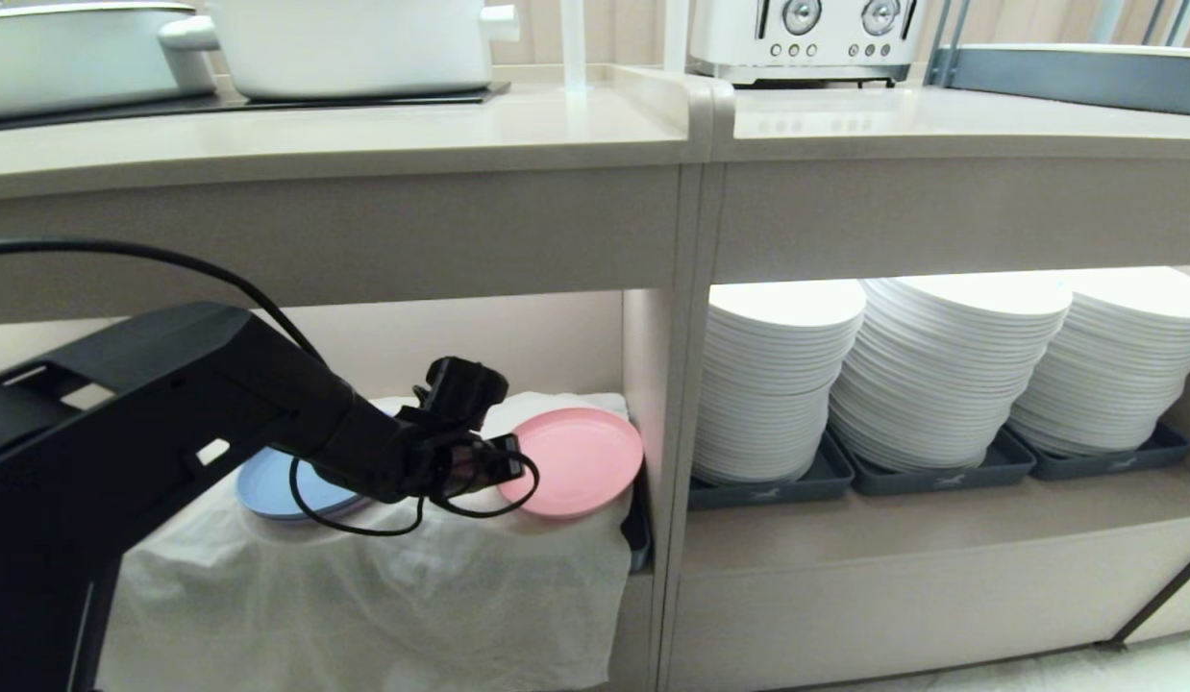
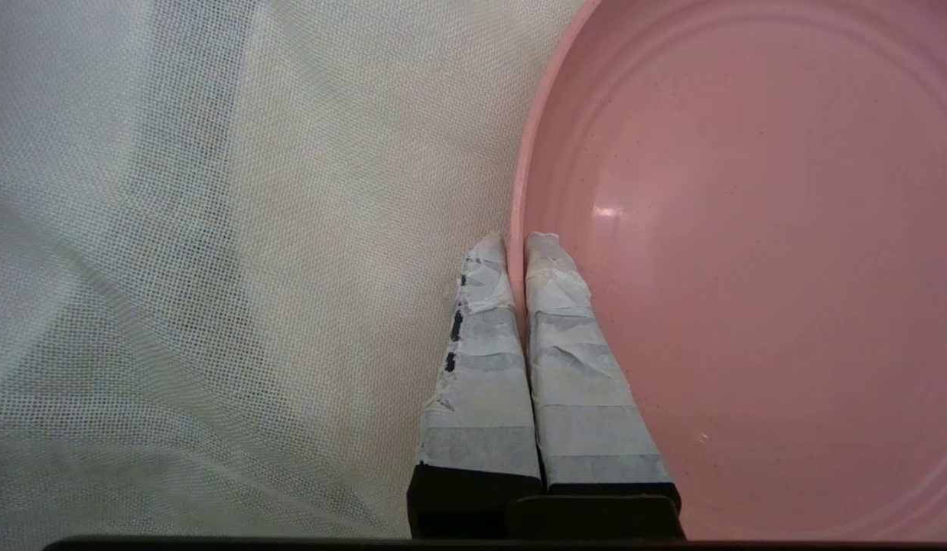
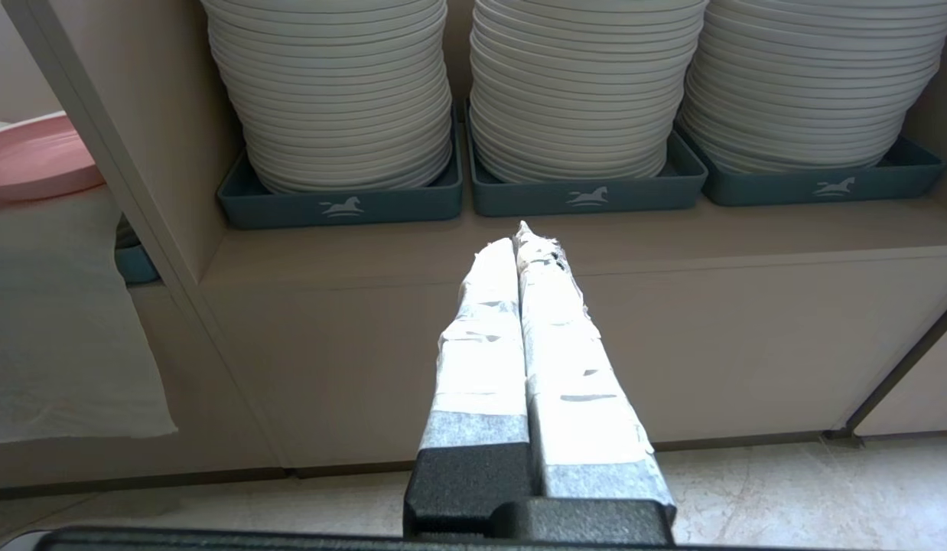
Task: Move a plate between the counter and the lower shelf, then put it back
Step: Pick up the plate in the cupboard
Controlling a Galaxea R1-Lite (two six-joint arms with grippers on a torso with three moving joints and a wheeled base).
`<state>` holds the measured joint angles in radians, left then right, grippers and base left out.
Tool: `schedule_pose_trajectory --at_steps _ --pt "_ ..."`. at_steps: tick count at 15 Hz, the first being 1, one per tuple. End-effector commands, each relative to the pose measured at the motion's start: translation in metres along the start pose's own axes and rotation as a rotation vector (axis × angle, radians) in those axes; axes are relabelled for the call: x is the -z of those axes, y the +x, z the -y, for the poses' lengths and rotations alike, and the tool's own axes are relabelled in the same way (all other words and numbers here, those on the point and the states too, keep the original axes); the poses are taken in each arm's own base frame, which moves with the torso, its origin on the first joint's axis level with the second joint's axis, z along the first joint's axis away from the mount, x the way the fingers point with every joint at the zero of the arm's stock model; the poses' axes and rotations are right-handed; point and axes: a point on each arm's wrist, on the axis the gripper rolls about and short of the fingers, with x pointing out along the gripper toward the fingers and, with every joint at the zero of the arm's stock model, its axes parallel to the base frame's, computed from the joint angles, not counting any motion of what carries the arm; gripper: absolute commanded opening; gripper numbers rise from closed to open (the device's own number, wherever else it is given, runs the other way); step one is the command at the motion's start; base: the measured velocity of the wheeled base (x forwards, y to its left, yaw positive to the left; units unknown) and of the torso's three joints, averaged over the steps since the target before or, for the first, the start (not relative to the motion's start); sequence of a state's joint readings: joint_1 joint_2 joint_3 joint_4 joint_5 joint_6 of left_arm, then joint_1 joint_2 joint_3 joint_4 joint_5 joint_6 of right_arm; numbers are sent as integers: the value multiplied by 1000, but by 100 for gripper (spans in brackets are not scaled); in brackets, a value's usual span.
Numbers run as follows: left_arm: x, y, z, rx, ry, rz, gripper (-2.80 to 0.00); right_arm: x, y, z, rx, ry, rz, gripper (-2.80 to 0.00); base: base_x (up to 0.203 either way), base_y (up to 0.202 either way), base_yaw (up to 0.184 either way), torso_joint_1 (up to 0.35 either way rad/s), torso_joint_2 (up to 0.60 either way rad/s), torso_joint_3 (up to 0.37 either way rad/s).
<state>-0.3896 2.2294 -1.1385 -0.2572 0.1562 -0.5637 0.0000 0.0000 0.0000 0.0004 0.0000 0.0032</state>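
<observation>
Left tool (image 2: 517, 252) clenched on plate (image 2: 749, 252) rim, plate resting on lower shelf (image 1: 384, 567) (right tool (image 3: 528, 241) clenched, idle); lift to worktop (image 1: 364, 144) and return remain

L arm (image 1: 172, 413) reached fwd, left gripper (image 2: 517, 245) pinched tight; right gripper (image 3: 523, 245) parked low, fingers together.

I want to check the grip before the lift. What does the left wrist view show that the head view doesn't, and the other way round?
Only the left wrist view shows the left tool shut on the rim of the pink plate, one finger inside, one outside. Only the head view shows the blue plate, the counter, the stacked white plates and the toaster. Both show the pink plate on the white cloth of the lower shelf.
</observation>
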Motion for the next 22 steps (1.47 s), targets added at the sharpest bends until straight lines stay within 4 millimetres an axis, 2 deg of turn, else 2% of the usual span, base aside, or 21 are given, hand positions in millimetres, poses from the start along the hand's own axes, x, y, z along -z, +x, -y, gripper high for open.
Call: schedule_pose_trajectory --at_steps 1,6,14,22 --pt "0 -2 0 0 -4 3 -280 0 0 0 1 0 0 -280 0 0 0 0 0 0" --pt "8 -13 -8 -28 -5 -14 -280 0 0 0 2 0 0 -280 0 0 0 0 0 0" --pt "29 -53 -28 -56 -27 -61 -280 0 0 0 3 0 -1 -280 0 0 0 0 0 0" --pt "44 -87 -38 -67 -114 -62 -280 0 0 0 1 0 0 -280 0 0 0 0 0 0"
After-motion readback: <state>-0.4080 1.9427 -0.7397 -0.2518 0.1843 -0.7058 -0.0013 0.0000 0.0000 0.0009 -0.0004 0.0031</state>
